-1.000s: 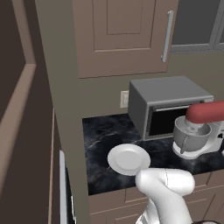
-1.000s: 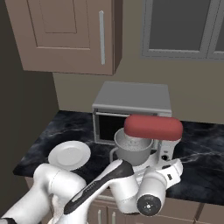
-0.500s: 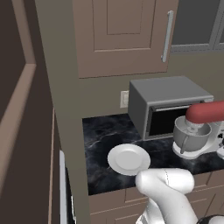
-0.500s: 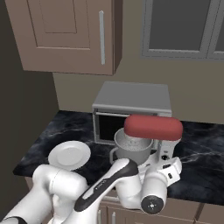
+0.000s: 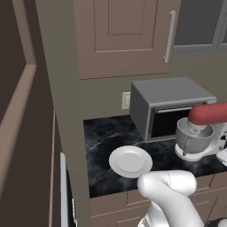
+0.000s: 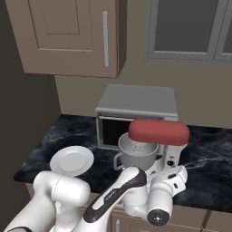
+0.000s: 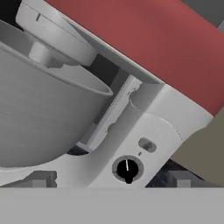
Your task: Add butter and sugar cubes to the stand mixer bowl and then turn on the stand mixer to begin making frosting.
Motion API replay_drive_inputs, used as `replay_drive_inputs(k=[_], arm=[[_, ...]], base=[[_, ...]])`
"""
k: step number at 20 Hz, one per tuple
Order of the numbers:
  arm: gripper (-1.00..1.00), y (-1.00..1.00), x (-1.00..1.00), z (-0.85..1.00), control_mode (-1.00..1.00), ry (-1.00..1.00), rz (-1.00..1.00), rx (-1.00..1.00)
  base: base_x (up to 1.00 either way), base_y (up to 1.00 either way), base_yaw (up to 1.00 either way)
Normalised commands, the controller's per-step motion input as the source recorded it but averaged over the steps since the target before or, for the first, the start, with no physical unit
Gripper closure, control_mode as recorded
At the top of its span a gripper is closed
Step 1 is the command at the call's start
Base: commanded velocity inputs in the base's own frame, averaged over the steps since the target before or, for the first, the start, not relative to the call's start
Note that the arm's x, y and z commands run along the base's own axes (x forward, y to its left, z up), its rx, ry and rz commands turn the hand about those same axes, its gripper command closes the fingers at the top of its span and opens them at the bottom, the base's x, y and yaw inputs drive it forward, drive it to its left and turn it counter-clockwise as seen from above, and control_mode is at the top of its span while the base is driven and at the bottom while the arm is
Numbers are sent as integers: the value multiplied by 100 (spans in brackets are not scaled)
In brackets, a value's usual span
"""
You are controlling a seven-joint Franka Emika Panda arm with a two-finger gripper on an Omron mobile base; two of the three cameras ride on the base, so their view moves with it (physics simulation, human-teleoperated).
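Red-headed stand mixer [image 7: 144, 87] and stand mixer bowl [image 7: 39, 109] cropped close up, bowl contents hidden; jaws wide apart, empty.

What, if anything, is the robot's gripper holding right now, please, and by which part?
Nothing is held. The hand view faces the stand mixer near its black knob, beside the stand mixer bowl.
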Motion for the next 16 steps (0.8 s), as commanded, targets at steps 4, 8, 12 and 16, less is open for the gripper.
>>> replay_drive_inputs(k=[4, 8, 12, 16], arm=[[-100, 0, 23, 0, -100, 0, 0, 0], [-100, -9, 24, 0, -100, 0, 0, -2], [-100, -17, 17, 0, -100, 0, 0, -3], [-100, -21, 17, -2, -100, 0, 0, -3]], base=[[0, 0, 0], [0, 0, 0], [0, 0, 0], [0, 0, 0]])
